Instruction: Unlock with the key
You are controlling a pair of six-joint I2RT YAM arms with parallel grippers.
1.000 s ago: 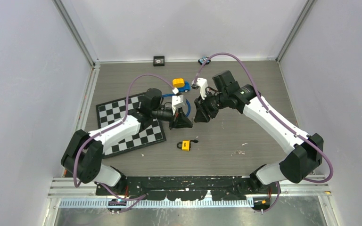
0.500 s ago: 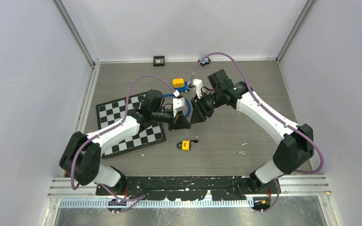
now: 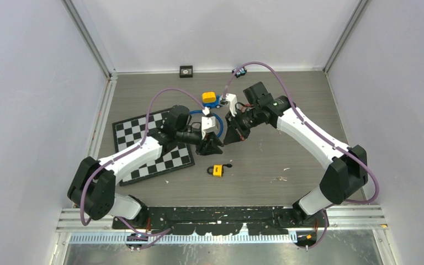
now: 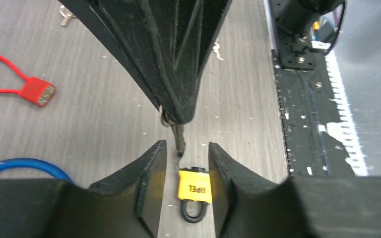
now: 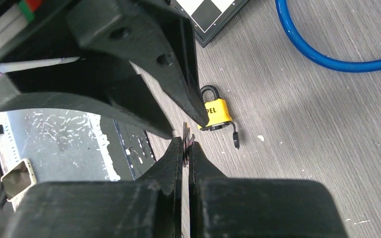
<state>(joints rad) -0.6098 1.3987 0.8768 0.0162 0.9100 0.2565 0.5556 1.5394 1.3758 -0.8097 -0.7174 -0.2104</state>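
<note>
The yellow padlock [image 3: 218, 170] lies flat on the table with its black shackle [image 4: 194, 214] toward the chessboard's side. Above it the two grippers meet tip to tip. My right gripper [image 5: 186, 144] is shut on the bow of the key [image 5: 187, 134]. In the left wrist view the key [image 4: 179, 140] hangs blade-down from the right gripper's fingertips [image 4: 176, 106]. My left gripper [image 4: 187, 148] is open, a finger on either side of the blade's tip and neither touching it. The padlock [image 4: 194, 187] shows on the table through that gap.
A chessboard [image 3: 152, 146] lies under the left arm. A blue cable loop [image 5: 327, 59] and a yellow-and-blue toy [image 3: 211, 99] sit behind the grippers. A red cable lock [image 4: 37, 91] lies to one side. A small black square [image 3: 186, 70] stands by the back wall.
The right gripper moved in to the left gripper's tips and shut on the key. The left gripper, shut on it before, has opened and let go.
</note>
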